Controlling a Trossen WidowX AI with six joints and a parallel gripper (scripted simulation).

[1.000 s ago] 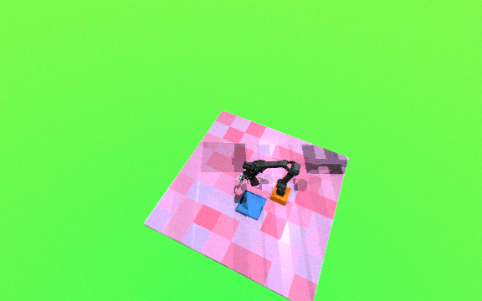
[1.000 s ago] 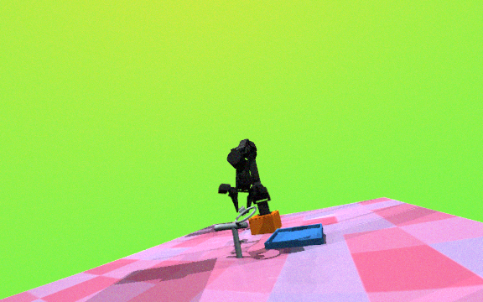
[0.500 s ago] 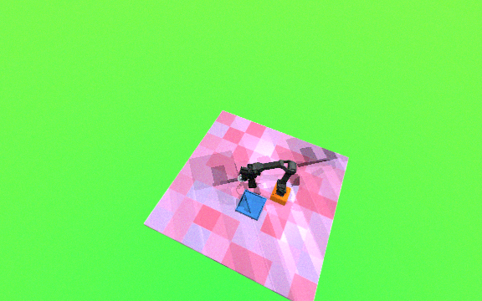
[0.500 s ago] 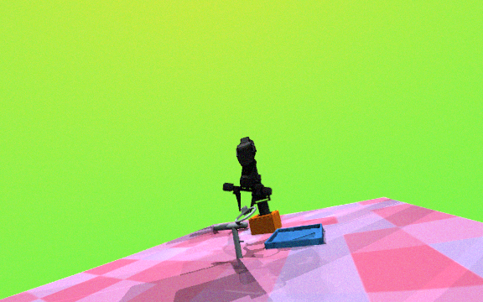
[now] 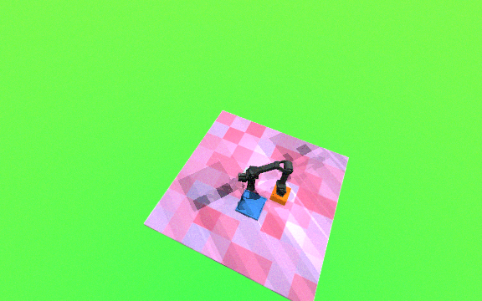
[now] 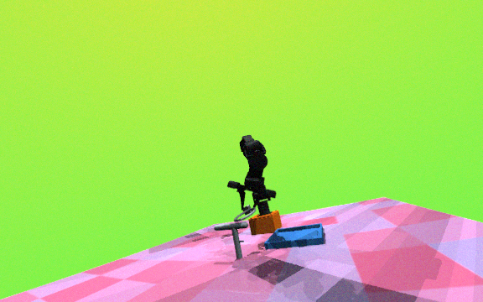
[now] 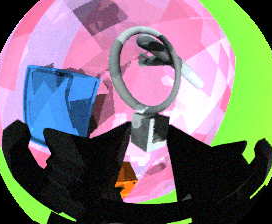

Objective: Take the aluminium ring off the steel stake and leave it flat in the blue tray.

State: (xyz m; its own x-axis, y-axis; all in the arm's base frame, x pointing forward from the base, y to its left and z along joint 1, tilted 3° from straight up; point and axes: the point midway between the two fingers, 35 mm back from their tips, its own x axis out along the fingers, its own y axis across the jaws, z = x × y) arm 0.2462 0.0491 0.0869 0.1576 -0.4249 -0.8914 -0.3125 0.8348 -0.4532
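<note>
The ring (image 6: 238, 218) (image 7: 115, 70) is being held by its tab (image 7: 146, 134) in the claw (image 5: 247, 182) (image 6: 248, 207) (image 7: 148, 127), whose fingers are being kept apart by that tab. The ring is being carried at a tilt, apparently free above the stake (image 6: 236, 244) (image 7: 190, 76), and is not yet being lowered into the tray (image 5: 253, 206) (image 6: 295, 243) (image 7: 27, 100). A catch on the cross-bar is being risked if it is being swung sideways too low; twisting in the grip is being invited by the overhanging weight, and propping on the tray's wall by release while tilted.
</note>
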